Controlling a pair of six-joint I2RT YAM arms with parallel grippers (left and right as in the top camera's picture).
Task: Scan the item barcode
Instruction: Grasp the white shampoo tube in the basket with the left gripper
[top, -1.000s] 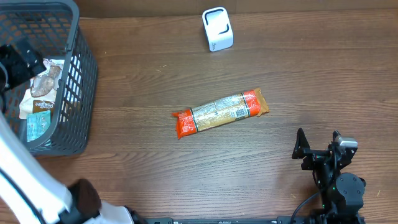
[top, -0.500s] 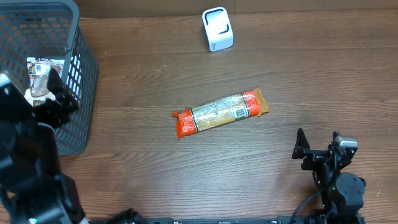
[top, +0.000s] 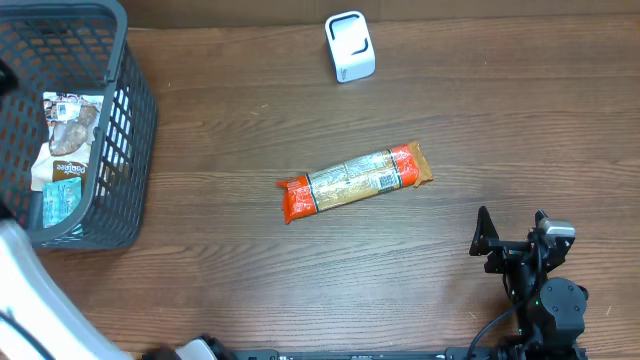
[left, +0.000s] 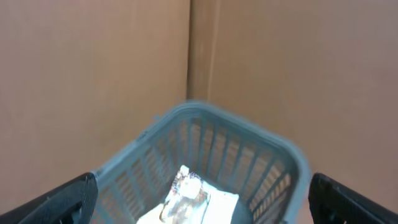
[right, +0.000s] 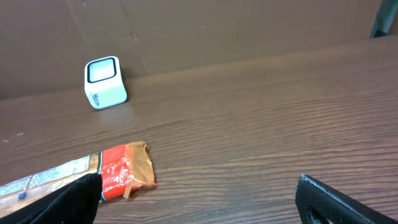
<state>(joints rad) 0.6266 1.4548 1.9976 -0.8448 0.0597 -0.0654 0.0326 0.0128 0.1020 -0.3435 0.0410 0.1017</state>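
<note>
**Both sets of fingers apart, snack pack loose on the bench**

The left fingers (left: 59, 202) stand wide apart and hold nothing. The grey basket (left: 205, 121) sits ahead of them, framed between the tips, with a pale pouch (left: 186, 196) inside (its print is too blurred to read). The orange snack pack (top: 355, 182) lies flat on the bench (top: 250, 280), ahead and left of the right fingers (right: 53, 202), well apart from them. The white scanner (top: 349, 47) stands farther ahead again. The right fingers are also spread wide and empty.
</note>
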